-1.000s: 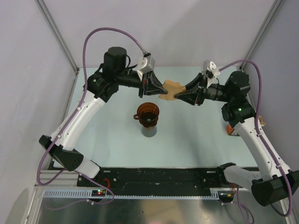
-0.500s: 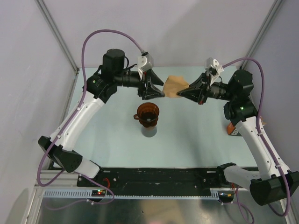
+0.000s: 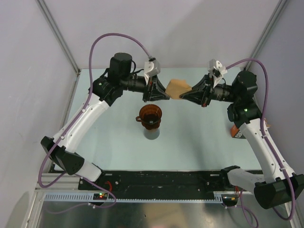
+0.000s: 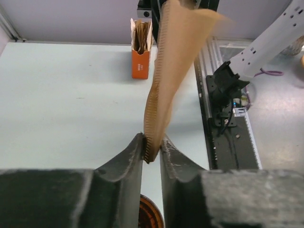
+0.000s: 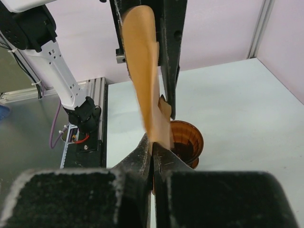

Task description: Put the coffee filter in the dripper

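The coffee filter (image 3: 175, 88), tan paper, hangs in the air between both grippers above the table's far middle. My left gripper (image 3: 167, 95) is closing on its crimped edge (image 4: 151, 137). My right gripper (image 3: 183, 96) is shut on its opposite edge (image 5: 154, 128). The paper (image 4: 173, 66) bows out between them and stands upright in the right wrist view (image 5: 140, 61). The dripper (image 3: 150, 115), dark reddish-brown, stands on a grey beaker (image 3: 152, 133) below and left of the filter. It also shows in the left wrist view (image 4: 149, 214) and in the right wrist view (image 5: 187, 139).
An orange printed box (image 4: 141, 56) stands on the table at the right, mostly hidden behind my right arm in the top view (image 3: 234, 131). Purple walls close in the back and sides. The black base rail (image 3: 166, 178) runs along the near edge.
My left gripper has come down a little, and my right gripper has kept its height. My left gripper has hardly moved sideways, and the filter still reaches from one gripper to the other.
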You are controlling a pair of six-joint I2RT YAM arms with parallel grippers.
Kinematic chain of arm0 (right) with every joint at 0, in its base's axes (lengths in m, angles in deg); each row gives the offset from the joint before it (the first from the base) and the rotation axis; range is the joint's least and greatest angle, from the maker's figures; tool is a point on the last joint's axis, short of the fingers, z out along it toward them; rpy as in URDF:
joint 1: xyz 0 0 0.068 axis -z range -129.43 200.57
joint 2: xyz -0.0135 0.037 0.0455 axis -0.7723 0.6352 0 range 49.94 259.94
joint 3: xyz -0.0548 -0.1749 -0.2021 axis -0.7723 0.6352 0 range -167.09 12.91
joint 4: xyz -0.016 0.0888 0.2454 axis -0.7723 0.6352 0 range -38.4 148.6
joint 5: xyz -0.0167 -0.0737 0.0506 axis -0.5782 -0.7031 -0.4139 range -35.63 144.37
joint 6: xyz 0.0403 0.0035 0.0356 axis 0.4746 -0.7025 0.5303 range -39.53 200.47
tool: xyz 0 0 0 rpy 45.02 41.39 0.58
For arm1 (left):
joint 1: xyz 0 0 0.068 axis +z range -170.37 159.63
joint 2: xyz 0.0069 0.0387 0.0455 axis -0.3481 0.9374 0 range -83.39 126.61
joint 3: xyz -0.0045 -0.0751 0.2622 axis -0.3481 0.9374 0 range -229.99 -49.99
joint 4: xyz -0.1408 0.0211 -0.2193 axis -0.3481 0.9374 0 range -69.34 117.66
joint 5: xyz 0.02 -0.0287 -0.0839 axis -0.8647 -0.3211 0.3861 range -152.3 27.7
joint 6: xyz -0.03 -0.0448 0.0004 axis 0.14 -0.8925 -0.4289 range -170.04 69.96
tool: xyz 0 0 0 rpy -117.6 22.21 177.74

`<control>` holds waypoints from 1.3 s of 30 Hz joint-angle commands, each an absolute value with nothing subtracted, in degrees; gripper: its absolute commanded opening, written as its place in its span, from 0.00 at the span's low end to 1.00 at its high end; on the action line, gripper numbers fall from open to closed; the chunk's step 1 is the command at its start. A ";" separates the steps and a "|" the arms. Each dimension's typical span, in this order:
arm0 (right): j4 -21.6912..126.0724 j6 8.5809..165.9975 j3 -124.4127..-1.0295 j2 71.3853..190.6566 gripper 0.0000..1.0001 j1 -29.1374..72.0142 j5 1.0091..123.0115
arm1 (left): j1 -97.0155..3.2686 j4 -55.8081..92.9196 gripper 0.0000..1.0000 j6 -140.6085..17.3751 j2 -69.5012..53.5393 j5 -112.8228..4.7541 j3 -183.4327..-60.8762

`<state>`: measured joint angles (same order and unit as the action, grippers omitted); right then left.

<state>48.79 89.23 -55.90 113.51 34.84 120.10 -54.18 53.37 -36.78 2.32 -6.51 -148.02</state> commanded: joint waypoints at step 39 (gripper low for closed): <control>54.63 82.52 -57.58 114.21 0.00 32.52 110.74 | -53.71 50.90 0.05 -38.29 1.33 -12.23 -150.92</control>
